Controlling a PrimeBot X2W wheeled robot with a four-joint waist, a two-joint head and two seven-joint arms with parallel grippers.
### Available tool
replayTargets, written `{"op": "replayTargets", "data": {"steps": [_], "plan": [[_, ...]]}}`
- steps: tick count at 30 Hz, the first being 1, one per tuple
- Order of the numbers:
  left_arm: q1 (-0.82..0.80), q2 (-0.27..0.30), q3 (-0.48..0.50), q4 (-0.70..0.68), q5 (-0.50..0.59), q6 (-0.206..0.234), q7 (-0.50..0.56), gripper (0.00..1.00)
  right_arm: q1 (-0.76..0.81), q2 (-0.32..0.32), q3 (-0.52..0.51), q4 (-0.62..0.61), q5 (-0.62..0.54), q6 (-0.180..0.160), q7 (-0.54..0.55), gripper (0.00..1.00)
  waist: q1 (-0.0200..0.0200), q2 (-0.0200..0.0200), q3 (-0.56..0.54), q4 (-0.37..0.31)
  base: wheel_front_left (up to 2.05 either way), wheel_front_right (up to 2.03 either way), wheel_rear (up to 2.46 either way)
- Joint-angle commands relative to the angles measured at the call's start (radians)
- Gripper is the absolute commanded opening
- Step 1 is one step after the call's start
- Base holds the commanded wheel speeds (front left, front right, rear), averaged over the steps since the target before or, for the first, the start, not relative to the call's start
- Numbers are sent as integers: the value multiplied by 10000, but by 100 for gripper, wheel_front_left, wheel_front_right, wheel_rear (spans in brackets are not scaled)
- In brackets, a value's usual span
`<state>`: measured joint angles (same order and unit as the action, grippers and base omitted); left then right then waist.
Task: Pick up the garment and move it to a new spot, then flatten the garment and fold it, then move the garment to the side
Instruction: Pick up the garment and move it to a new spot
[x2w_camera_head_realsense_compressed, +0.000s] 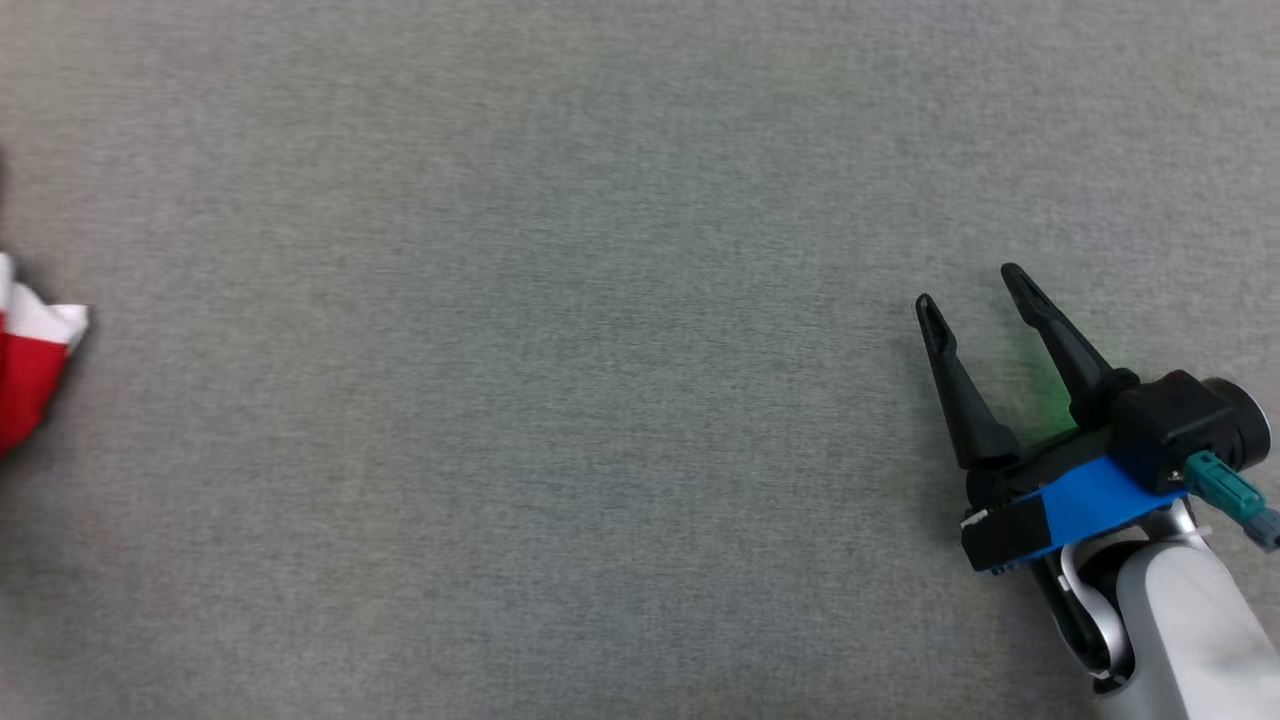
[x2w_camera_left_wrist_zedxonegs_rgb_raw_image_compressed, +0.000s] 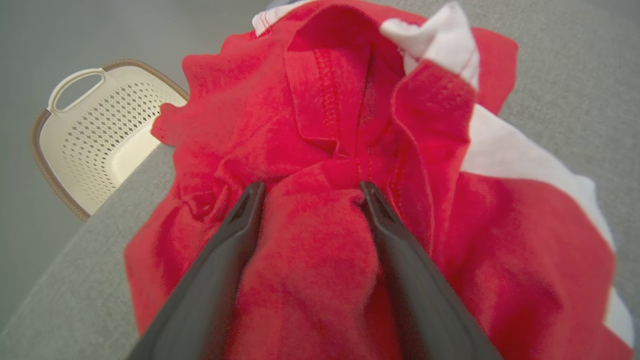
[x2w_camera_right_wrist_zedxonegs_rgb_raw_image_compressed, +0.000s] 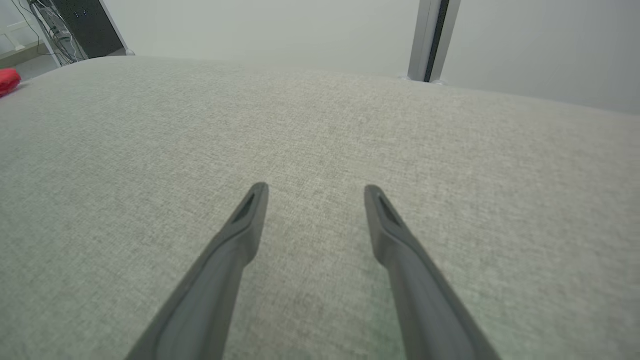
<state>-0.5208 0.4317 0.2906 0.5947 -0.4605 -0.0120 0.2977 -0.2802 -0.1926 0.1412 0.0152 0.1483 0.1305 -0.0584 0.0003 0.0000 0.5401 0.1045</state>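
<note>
The garment is a crumpled red shirt with white parts, lying on the grey fabric table. In the left wrist view my left gripper is open, its two fingers spread wide and pressed into the cloth, with a bunched red fold between them. A corner of the garment pokes in at the head view's left edge. My right gripper hovers open over bare table at the lower right, far from the shirt. The right wrist view shows its fingers apart and empty, and the garment as a red speck far left.
A cream perforated basket with a handle sits below the table's edge, beside the garment. Beyond the far table edge stand a dark rack with cables and a metal post.
</note>
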Motion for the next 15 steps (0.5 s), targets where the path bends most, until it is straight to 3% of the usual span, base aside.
{"op": "replayTargets", "data": {"steps": [1, 5, 7, 8, 15], "plan": [[-128, 25, 118, 263, -119, 252, 504, 100, -169, -12, 44, -92, -74, 5, -69, 100, -3, 0, 78, -193, 0, 0, 0], [68, -582, 114, 597, -639, 554, 2017, 100, -171, -26, -37, -51, -19, 5, -163, 100, -3, 0, 39, -444, 0, 0, 0], [178, -679, 57, 480, -823, 463, 2472, 19, -57, -2, -127, 23, 19, 4, -214, 100, -3, 0, -89, -484, 0, 0, 0], [224, -662, 40, 377, -877, 390, 2564, 0, 3, 31, -149, 75, 33, 4, -248, 100, -3, 0, -198, -494, 0, 0, 0], [194, 131, 61, -1036, -724, -5, 2150, 0, 332, 287, -211, 551, 207, 4, -571, 100, -3, 0, -1546, -408, 0, 0, 0]]}}
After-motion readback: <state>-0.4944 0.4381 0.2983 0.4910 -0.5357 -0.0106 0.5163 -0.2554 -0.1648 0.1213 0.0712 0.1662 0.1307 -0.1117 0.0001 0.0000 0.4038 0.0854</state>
